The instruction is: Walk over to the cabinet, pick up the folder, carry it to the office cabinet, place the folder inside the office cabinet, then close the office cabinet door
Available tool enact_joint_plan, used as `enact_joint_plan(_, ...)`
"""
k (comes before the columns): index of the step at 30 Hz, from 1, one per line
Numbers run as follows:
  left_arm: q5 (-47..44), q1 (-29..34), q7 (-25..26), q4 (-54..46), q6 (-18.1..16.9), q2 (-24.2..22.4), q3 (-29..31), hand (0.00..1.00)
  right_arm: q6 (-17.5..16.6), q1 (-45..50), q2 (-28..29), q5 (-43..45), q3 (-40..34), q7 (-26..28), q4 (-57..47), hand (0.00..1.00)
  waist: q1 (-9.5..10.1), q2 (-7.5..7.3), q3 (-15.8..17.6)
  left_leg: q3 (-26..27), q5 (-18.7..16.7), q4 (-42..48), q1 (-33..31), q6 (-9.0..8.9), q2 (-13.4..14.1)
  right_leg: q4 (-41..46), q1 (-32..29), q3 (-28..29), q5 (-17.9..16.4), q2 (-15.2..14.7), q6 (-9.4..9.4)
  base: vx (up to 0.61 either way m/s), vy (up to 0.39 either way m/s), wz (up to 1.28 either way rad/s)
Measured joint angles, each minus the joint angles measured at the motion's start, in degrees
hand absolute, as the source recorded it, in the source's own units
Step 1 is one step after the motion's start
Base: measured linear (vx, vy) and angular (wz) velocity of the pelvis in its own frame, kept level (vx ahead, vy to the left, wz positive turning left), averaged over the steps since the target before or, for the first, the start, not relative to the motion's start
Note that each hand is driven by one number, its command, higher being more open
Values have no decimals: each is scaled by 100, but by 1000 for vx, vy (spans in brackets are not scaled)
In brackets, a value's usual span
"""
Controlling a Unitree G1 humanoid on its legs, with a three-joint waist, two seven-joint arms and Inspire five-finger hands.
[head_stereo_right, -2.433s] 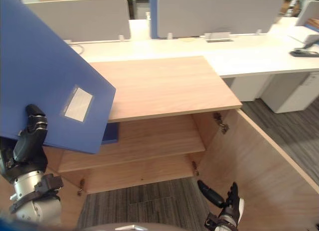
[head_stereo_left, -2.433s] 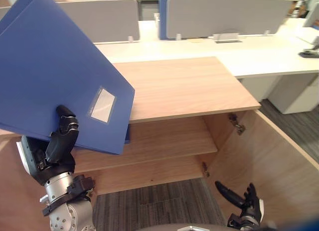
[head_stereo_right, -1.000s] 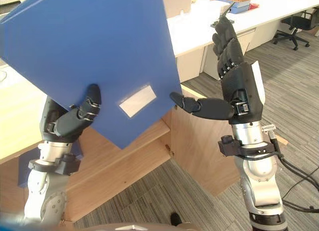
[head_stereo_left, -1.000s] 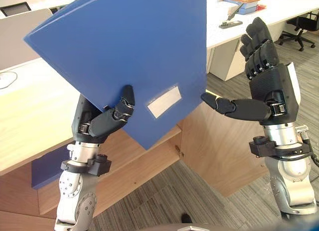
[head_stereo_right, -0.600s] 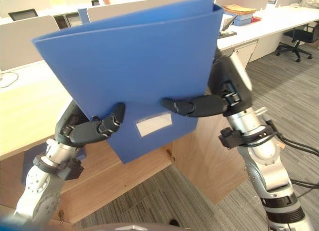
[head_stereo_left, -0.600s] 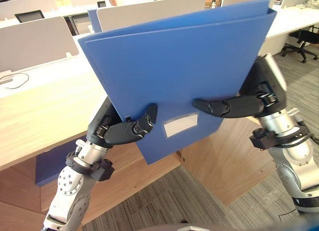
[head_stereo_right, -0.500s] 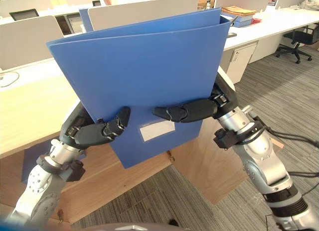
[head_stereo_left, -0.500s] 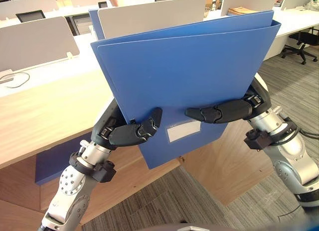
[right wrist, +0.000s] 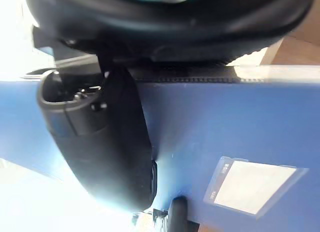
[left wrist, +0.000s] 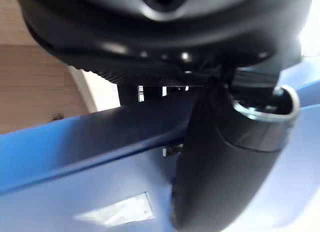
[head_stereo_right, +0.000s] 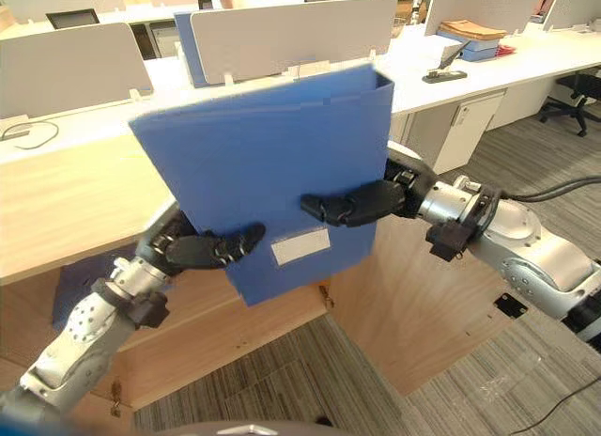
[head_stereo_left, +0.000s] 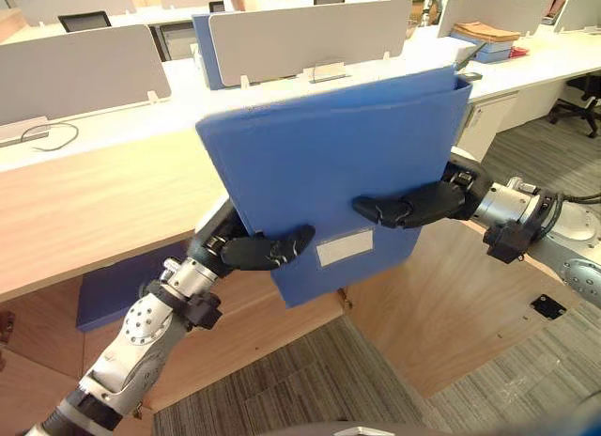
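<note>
The blue folder [head_stereo_left: 329,159] stands almost upright in the air, just in front of the office cabinet [head_stereo_left: 94,206] and above its top board. It is pinched from both sides. The left hand [head_stereo_left: 255,251] clamps one lower edge with its thumb across the cover, and the right hand [head_stereo_left: 413,206] grips the other the same way. To my eye it wants tipping flat and lowering under the top board. Then it can slide in beside the other blue folder [head_stereo_left: 113,290], clear of the open doors [head_stereo_left: 441,304].

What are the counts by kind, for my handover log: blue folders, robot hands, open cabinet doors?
Blue plastic folders: 2, the held folder and the flat-lying folder below it.
Dark robot hands pinching the held folder: 2, left hand, right hand.
Open light-wood cabinet doors: 2.
Total: 6.
</note>
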Motion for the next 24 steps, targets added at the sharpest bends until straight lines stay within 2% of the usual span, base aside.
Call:
enact_joint_plan(3,-85,-199,-792,469,414,329,-1291,100,135,-407,-32,-892,219,82,-147,0,-61,-6,-24,26,4,-29,8,-2,2,-1,-11,14,-2,9,0,0,-10,-3)
enact_joint_plan(5,150,-194,-1394,863,738,159,-2063,100,135,-479,70,-1514,264,163,-742,0,-130,-7,-34,47,10,-47,28,-11,9,-2,-34,26,-2,25,-1,18,-21,-6)
enact_joint_plan(6,276,-187,-1561,978,826,59,-2230,100,135,-520,142,-1721,264,190,-875,0,-154,-11,-37,49,17,-54,29,-17,10,-2,-39,27,-2,27,-1,0,0,0)
enact_joint_plan(8,649,-62,-1946,1606,1072,-574,-2586,100,49,-559,567,-2094,262,272,-1489,0,-199,-36,-53,45,59,-101,29,-22,7,-2,-57,22,-1,33,-2,0,0,0)
enact_joint_plan(11,1239,-56,-1909,2475,1113,-1164,-2467,100,-192,-528,1235,-2321,122,187,-1713,0,-225,-59,-75,21,112,-173,7,-10,-12,-4,-97,6,5,30,-9,-38,-26,4)
enact_joint_plan(15,2282,-23,-1688,4312,1243,-2124,-1765,100,-558,-125,1928,-3281,-434,-100,-1824,0,-227,-129,-77,-127,94,-153,-193,-12,-33,-10,-235,-129,-32,-28,-32,-48,-29,14)
enact_joint_plan(16,2736,50,-1616,4958,1300,-2469,-1359,100,-568,112,2151,-3679,-481,-160,-1700,0,-211,-165,-57,-156,117,-156,-202,-8,-30,-10,-236,-157,-35,-27,-38,-9,-38,16)
enact_joint_plan(18,3407,179,-1455,5574,1301,-2873,-769,100,-525,391,2376,-4068,-481,-158,-1406,0,-181,-191,-48,-176,151,-157,-207,23,-29,-8,-231,-176,-34,-29,-36,13,-24,8)
enact_joint_plan(20,4016,239,-1208,6452,1297,-3389,144,100,-373,676,2616,-4359,-422,-152,-877,0,-157,-222,-15,-222,153,-161,-220,26,-34,-7,-222,-224,-32,-39,-56,27,-15,13)
enact_joint_plan(22,4558,293,-623,7522,1312,-3896,1704,100,-116,801,2872,-5021,-164,-154,79,0,-128,-249,35,-335,163,-164,-258,40,-31,-4,-199,-325,-43,-49,-76,27,-15,22)
enact_joint_plan(24,4541,285,-374,7754,1366,-4008,2337,100,-3,804,2915,-5289,-6,-156,484,0,-88,-239,76,-403,175,-168,-277,53,-30,-4,-182,-392,-45,-56,-77,15,-13,22)
